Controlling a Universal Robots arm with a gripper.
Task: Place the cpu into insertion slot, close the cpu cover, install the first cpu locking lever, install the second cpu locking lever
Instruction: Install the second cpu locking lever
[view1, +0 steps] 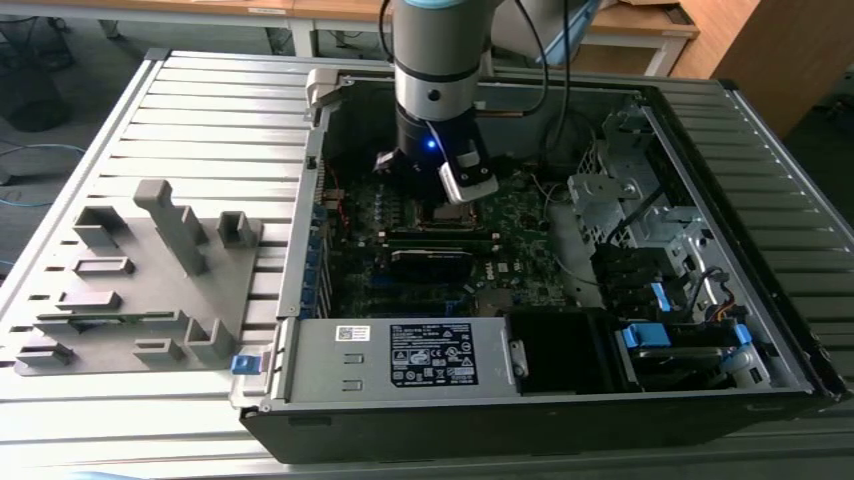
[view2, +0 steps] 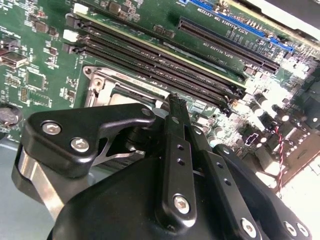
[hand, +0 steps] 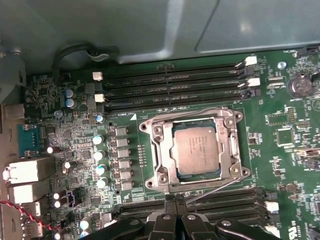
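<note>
The cpu (hand: 196, 146) lies flat in the insertion slot (hand: 239, 119), its silver-grey top showing. The cpu cover (hand: 160, 145) is down around it as a silver frame. One thin wire lever (hand: 215, 189) angles away from the socket's side toward the memory slots. Another lever (hand: 195, 111) lies along the opposite side. My gripper (hand: 176, 202) is shut, its black fingertips (view2: 175, 102) pressed together just off the socket's edge (view2: 107, 85), close to the angled lever's end. Nothing shows between them. The arm (view1: 430, 120) stands upright over the socket (view1: 430, 213) inside the open computer case.
Long black memory slots (hand: 175, 82) flank the socket on both sides. A white-labelled power supply box (view1: 400, 355) and drive bays (view1: 667, 330) fill the case's near side. A grey fixture (view1: 147, 280) stands on the slatted table at the exterior view's left.
</note>
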